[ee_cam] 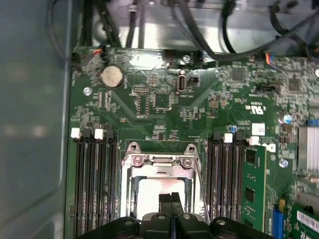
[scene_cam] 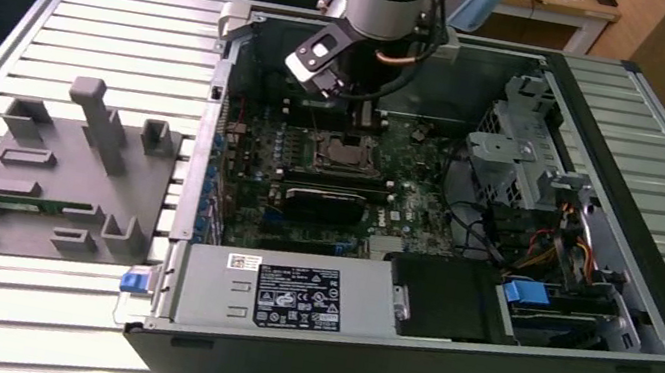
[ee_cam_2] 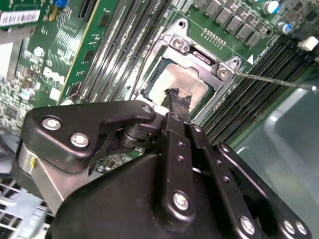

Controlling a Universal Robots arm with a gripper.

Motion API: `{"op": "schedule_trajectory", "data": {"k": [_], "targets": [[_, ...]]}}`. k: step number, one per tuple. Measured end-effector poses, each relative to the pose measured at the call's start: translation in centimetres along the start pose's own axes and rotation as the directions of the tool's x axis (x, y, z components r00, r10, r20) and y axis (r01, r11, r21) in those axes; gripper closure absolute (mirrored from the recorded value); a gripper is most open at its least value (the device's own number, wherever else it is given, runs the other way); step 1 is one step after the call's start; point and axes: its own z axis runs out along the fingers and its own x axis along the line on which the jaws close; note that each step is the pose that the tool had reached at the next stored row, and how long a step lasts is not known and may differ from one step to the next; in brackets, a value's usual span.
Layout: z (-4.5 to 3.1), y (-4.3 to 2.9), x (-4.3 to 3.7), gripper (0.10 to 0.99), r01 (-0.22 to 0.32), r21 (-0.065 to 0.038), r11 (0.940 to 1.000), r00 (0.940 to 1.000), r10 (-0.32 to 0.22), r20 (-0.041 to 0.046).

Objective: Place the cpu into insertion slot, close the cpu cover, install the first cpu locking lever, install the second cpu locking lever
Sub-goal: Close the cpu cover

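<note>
The cpu (ee_cam: 149, 196), a dull silver square, lies flat in the socket on the green board; it is also the pale square cpu (ee_cam_2: 187, 79) in the second wrist view. The silvery cpu cover (ee_cam: 159, 161) lies down around it, the chip showing through its window, and the insertion slot is hidden beneath them. My gripper (ee_cam: 171, 198) is shut with nothing between its fingers, the tips right over the chip's top. A thin locking lever (ee_cam_2: 274, 79) sticks out from the socket's corner. In the exterior view the gripper (scene_cam: 349, 129) hangs inside the case just above the socket.
Memory slots (ee_cam: 97, 184) flank the socket on both sides. A green circuit card (scene_cam: 323, 203) sits near the socket, with the power supply (scene_cam: 274, 293) beyond it. A drive cage (scene_cam: 519, 162) and cables stand at the exterior view's right, a grey fixture plate (scene_cam: 71, 173) at its left.
</note>
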Motion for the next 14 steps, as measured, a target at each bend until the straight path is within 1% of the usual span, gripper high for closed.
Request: {"op": "schedule_trajectory", "data": {"k": [3, 7, 10, 12, 14], "targets": [[0.00, 0.00, 0.00, 0.984, 0.055, -0.001, 0.9985, 0.9985, -0.055, -0.0013], [0.00, 0.00, 0.00, 0.984, 0.120, -0.003, 0.9927, 0.9927, -0.120, -0.0027], [0.01, 0.00, 0.00, 0.984, 0.172, -0.005, 0.9851, 0.9851, -0.172, -0.0038], [0.01, -0.01, 0.00, 0.984, 0.208, -0.006, 0.9781, 0.9781, -0.208, -0.0045], [0.01, 0.00, 0.00, 0.984, 0.244, -0.007, 0.9699, 0.9699, -0.244, -0.0051]]}}
